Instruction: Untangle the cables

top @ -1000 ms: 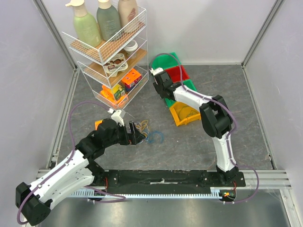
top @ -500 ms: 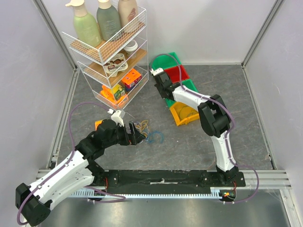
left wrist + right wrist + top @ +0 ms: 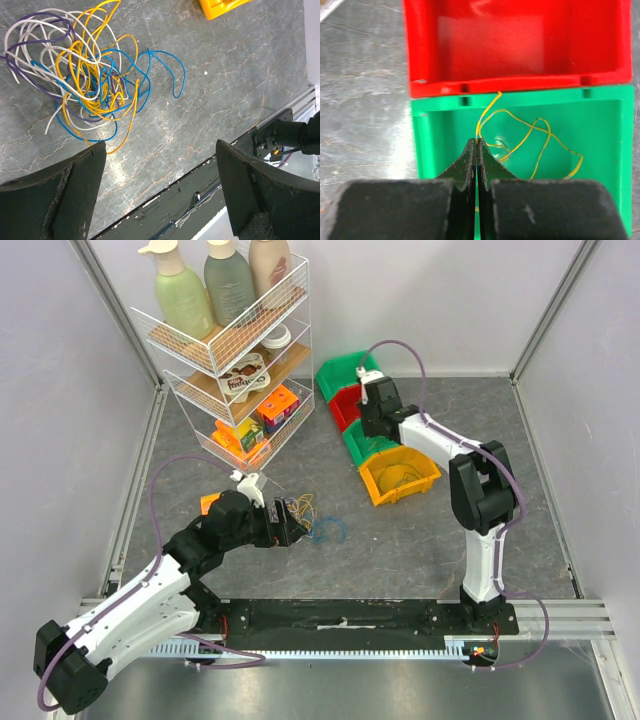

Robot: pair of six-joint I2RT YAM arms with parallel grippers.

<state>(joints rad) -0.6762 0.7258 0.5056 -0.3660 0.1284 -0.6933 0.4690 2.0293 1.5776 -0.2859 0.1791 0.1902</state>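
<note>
Pinches one yellow cable (image 3: 489,107) in the pressed-together right claw (image 3: 477,145) over the green bin (image 3: 600,125) at mid-frame, apparently to park it apart, and holds the left claw (image 3: 161,150) spread wide above the tangle (image 3: 90,80) lying upper left on the table (image 3: 225,75).

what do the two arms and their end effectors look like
The left arm and right arm have white link shells and black joint housings. A purple cable loops outside each. The left end effector and right end effector are black, each with two tapered, dull, scuffed fingers.
</note>
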